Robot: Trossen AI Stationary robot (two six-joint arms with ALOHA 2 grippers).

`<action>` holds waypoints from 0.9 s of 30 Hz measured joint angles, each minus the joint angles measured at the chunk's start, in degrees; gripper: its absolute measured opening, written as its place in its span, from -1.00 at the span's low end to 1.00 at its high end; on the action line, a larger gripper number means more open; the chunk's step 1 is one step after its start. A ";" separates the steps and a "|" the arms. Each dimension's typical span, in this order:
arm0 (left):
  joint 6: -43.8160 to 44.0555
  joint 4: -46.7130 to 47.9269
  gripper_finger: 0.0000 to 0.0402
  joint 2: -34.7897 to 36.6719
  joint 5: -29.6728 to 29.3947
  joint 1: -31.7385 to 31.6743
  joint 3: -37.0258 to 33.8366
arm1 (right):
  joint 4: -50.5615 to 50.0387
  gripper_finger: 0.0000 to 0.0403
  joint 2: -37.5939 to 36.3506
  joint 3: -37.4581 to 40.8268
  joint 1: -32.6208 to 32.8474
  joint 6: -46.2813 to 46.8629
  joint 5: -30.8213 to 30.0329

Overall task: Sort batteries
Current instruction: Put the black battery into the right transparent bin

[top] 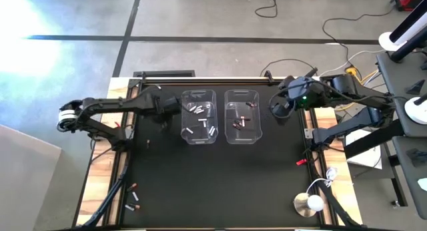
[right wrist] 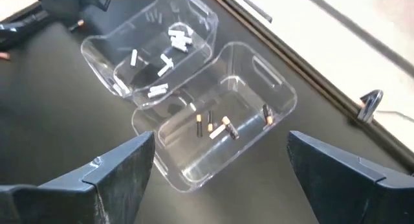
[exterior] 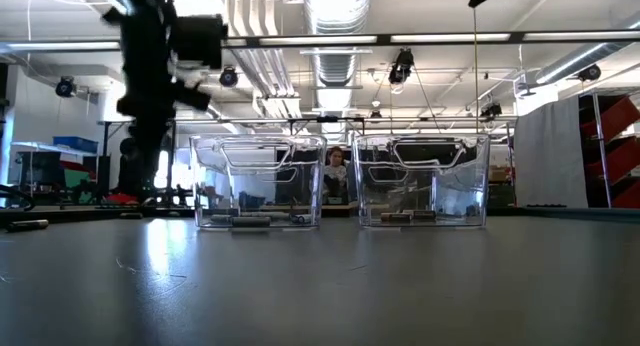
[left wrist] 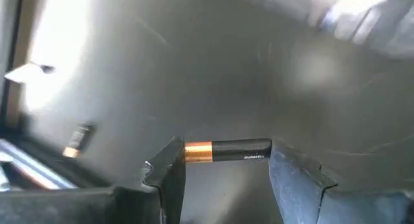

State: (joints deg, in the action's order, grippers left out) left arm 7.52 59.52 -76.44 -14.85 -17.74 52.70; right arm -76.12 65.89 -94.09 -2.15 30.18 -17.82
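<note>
Two clear plastic bins sit side by side at the upper middle of the high view on the black worktop [top: 213, 184]: the left bin [top: 199, 116] holds silvery-white batteries [top: 202, 122], and the right bin [top: 242, 115] holds a few dark batteries with copper ends [top: 239, 126]. Loose batteries [top: 133, 199] lie at the lower left of the high view near the worktop's edge, well apart from the bins, and a small red piece [top: 300, 162] lies at the right edge. A round white object [top: 309, 203] with a cord sits at the lower right. The left end effector [top: 163, 109] hangs just beside the left bin's outer wall, and the left wrist view shows its two fingers [left wrist: 169, 167] closed on a dark battery with a copper end [left wrist: 228, 150], held crosswise between them above the worktop. Another battery [left wrist: 78, 141] lies blurred at the left of that view. The right end effector [top: 279, 108] waits just right of the right bin, its fingers [right wrist: 123, 164] spread wide with nothing between them, both bins showing beyond.
</note>
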 joint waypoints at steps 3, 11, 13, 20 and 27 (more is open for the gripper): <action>-0.82 6.10 -0.18 0.44 -0.40 0.00 9.23 | 0.08 0.70 -0.20 -1.14 0.00 -2.42 -0.52; -5.62 -22.25 -0.18 -0.84 4.80 -0.55 23.52 | 0.17 0.70 -0.12 2.51 -0.52 -10.11 -7.58; -6.75 -31.38 -0.17 -2.41 6.90 -0.40 24.08 | 0.22 0.70 -0.11 4.52 -0.52 -10.38 -5.83; -8.22 -54.13 -0.17 -15.81 7.36 -0.59 27.38 | 0.38 0.70 -0.11 12.50 -0.75 -11.99 -3.17; -9.72 -38.53 -0.17 -35.33 7.59 1.25 48.43 | -0.86 0.69 -0.55 15.72 -2.01 -12.37 -4.86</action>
State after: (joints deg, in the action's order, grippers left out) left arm -2.20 20.99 -111.77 -7.26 -16.48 101.13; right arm -76.97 65.34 -78.37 -4.16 17.81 -22.68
